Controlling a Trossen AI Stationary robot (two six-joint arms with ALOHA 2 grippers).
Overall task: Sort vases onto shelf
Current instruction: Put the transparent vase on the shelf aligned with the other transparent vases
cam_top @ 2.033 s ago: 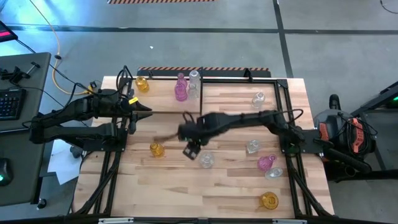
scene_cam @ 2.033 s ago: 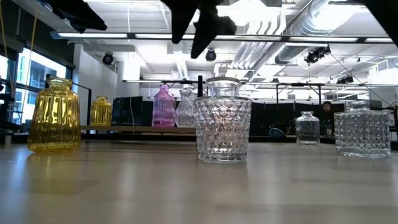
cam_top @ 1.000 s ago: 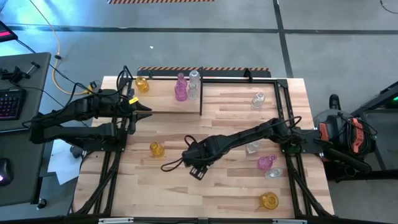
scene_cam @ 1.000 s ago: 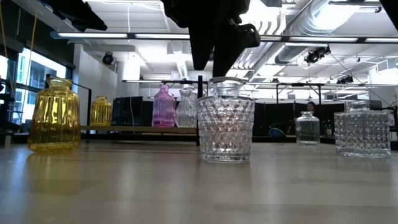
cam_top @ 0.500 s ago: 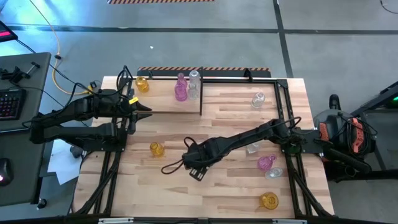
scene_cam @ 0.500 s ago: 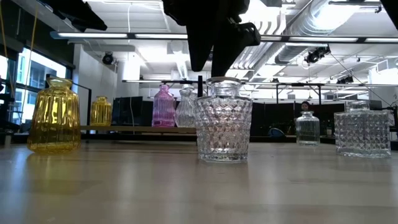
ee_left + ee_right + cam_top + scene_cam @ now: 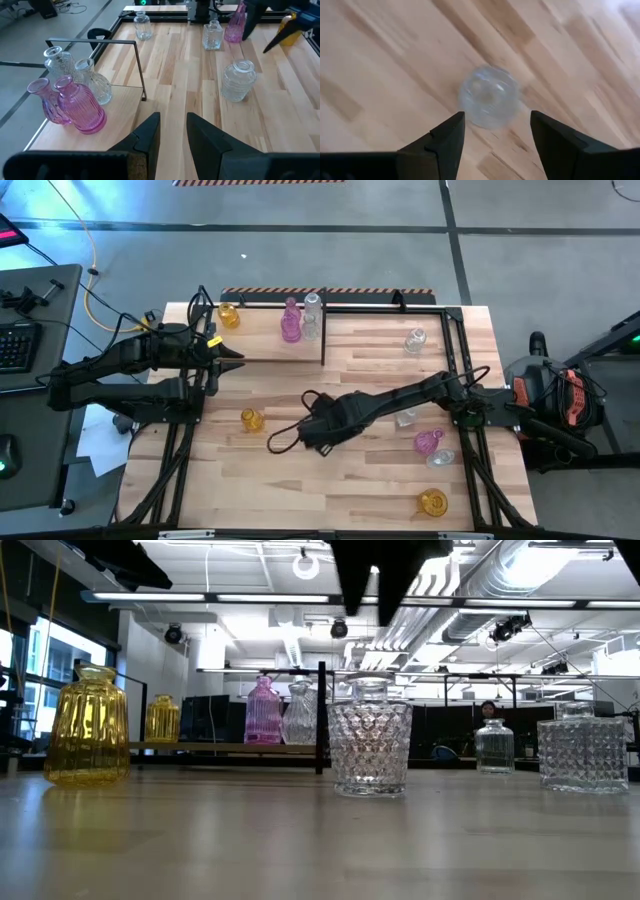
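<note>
1. I'm in the reach-and-grasp step for one clear vase (image 7: 488,97). It stands upright mid-surface, in front of the shelf (image 7: 322,350) and off its board; in the high view my right arm hides it.

2. The right gripper (image 7: 492,137) hangs directly above that vase, pointing down. Its jaws stand wide apart with nothing between them. In the right wrist view the vase's mouth shows just ahead of the gap between the two fingers (image 7: 445,137), not yet inside it.

3. In the low view the diamond-cut body of the clear vase (image 7: 369,748) sits on the surface (image 7: 300,840) with the dark gripper well above its neck, so no contact yet.

4. The left gripper (image 7: 172,135) waits at the left edge, pointing toward the shelf. Its jaws are part-way apart and empty.

5. The shelf already carries a yellow vase (image 7: 229,316), two pink vases (image 7: 291,328) and two clear ones (image 7: 313,308) left of the black divider (image 7: 322,350).

6. Other vases wait loose on the surface: a yellow one (image 7: 251,420) at left, a pink one (image 7: 429,442) and a yellow one (image 7: 433,502) at right.

7. Next, I judge, I must nudge the right gripper so the neck sits centred between the fingers, then descend straight and close below the rim.

8. Glass is slick; I'd close gently and lift vertically before carrying it toward the shelf.
</note>
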